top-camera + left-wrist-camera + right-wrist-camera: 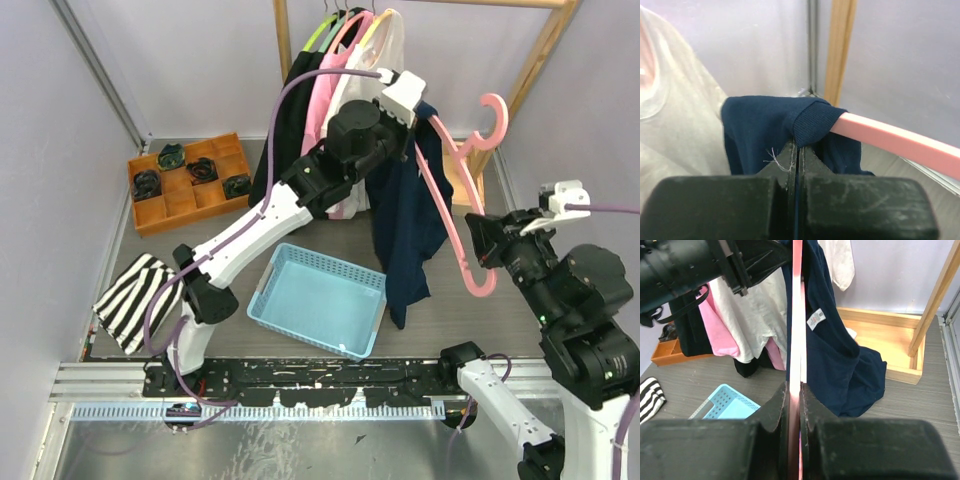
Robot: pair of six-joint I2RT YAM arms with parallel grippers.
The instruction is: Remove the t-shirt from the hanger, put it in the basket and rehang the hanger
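**Shirt half off, one end of the hanger left to clear**

The left pincer point(797, 150) is clenched on a fold of the navy t-shirt point(760, 127), its jaws pressed together with dark cloth between them. Just above the fingertips, a ribbed hem wraps one arm of the pink hanger point(900, 142), which sticks out bare to the right. The right pincer point(795, 390) is clamped on the hanger's other end and holds it edge-on between its jaws.

From above, the hanger stands tilted in the air between the two arms, off the rail, with its hook touching nothing. By my reading the job is about half done. The hanger is away from the other clothes point(335, 80) and the lower shoulder looks bare, but the shirt is not yet free. It hangs from the upper end, where the ribbed opening rings the pink bar (neck or sleeve, I cannot tell which). What is left is to slide that opening off the tip, or draw the hanger out of it.

The shirt is limp, dark blue cotton. It droops in one long fold beside the hanger, its white label showing inside the neck. Its lower edge hangs close over the table point(450, 325), just beside the blue basket point(320, 295).
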